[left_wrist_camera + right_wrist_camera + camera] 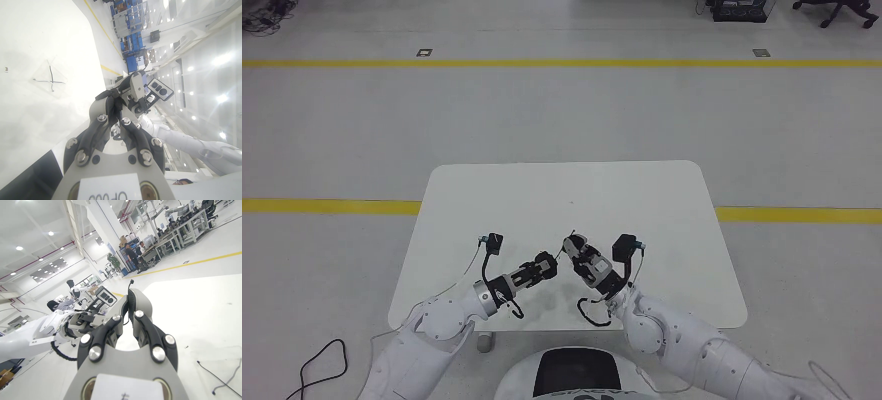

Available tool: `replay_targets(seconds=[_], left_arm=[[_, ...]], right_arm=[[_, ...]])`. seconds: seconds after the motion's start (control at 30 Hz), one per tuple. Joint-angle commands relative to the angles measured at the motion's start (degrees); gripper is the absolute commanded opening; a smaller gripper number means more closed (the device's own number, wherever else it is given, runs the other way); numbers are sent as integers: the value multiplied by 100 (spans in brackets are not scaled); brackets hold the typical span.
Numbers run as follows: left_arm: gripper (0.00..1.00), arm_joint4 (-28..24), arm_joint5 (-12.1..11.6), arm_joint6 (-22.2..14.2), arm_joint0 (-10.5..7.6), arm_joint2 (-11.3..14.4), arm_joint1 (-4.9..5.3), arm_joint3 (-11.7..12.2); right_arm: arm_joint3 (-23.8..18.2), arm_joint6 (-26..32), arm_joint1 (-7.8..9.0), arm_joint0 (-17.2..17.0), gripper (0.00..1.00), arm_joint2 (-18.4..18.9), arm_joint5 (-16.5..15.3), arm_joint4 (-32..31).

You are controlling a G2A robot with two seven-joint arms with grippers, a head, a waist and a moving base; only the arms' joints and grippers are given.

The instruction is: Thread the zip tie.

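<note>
Zip tie (pixel 130 286) pinched in my right gripper (pixel 128 295); left gripper (pixel 113 100) pressed together beside it. If the tips misalign, I could miss the head.

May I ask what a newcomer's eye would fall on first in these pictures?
The left gripper and right gripper draw the eye, tips close together above the near part of the white table. The right one pinches a black zip tie, its head poking past the fingertips. Two loose ties lie crossed on the table.
</note>
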Motion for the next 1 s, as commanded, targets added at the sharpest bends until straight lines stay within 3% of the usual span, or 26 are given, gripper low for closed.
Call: replay_targets(seconds=[0.0, 0.47, 0.97], left_arm=[[0, 0, 0, 0, 0, 0, 0, 0], [0, 0, 0, 0, 0, 0, 0, 0], [0, 0, 0, 0, 0, 0, 0, 0]], right_arm=[[-25, -32, 41, 63, 0, -108, 0, 89], [30, -6, 189, 418, 0, -662, 0, 677], [-53, -542, 279, 796, 0, -1270, 0, 611]])
